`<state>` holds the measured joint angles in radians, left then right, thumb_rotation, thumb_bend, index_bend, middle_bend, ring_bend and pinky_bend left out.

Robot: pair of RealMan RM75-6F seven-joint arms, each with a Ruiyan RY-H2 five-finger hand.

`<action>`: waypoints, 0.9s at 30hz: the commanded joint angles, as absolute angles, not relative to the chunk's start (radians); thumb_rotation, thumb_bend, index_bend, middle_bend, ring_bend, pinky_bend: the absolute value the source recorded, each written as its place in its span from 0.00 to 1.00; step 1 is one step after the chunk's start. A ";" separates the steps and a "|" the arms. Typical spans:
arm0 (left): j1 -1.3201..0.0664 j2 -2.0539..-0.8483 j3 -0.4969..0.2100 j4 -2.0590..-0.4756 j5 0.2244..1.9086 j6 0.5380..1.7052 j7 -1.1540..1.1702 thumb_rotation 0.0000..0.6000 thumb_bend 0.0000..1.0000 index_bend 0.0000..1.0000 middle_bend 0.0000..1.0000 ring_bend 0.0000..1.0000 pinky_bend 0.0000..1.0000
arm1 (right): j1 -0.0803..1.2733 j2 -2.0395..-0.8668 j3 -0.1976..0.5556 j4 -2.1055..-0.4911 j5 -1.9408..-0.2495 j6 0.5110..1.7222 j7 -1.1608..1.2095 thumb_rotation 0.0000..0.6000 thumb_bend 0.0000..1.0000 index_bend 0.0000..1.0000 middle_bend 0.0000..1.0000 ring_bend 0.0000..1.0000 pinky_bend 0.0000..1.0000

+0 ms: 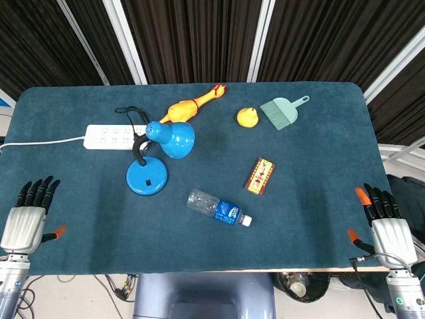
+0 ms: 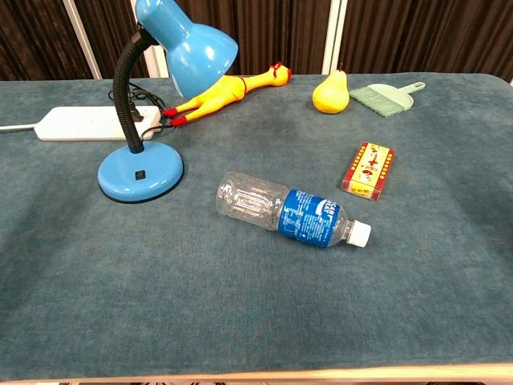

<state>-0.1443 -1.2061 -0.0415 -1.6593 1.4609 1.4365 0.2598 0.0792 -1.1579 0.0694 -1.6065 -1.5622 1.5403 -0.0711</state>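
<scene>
The left hand (image 1: 26,216) is seen held level above the near left corner of the surface (image 1: 319,153), fingers apart and nothing held; the right hand (image 1: 384,222) is held likewise above the near right corner, spread and empty. Neither is shown in the chest view.

The thing lying nearest between them is the plastic bottle (image 2: 290,212), found on its side in the middle of the near half, its white cap turned toward the right hand. It appears empty, so it is judged to be light, thin-walled and easily dented, and likely to roll on the cloth if nudged across its length. A hold is best taken around the labelled middle, where the wall is stiffer than at the clear ribbed base; the smooth label may prove slippery.

Just beyond the cap, a small red and yellow box (image 2: 369,170) is set apart from the bottle. To the bottle's far left stands the blue desk lamp (image 2: 141,172), its shade raised above its round base, with the white power strip (image 2: 86,123) behind it. A rubber chicken (image 2: 220,92), a yellow pear (image 2: 331,94) and a green hand brush (image 2: 387,99) are ranged along the far side.

Open cloth is left around the bottle toward the near edge and on both flanks, so room for approach is judged ample; only the box crowds the cap end.
</scene>
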 commanded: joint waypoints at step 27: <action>-0.146 -1.200 -0.031 -1.677 1.467 1.426 0.275 1.00 0.04 0.00 0.00 0.00 0.02 | 0.074 -1.152 0.072 -1.611 -1.551 1.542 -0.058 1.00 0.31 0.00 0.00 0.00 0.08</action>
<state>-0.1461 -1.1999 -0.0313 -1.6762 1.4665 1.4262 0.2745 0.0745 -1.1520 0.0722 -1.6106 -1.5512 1.5417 -0.0579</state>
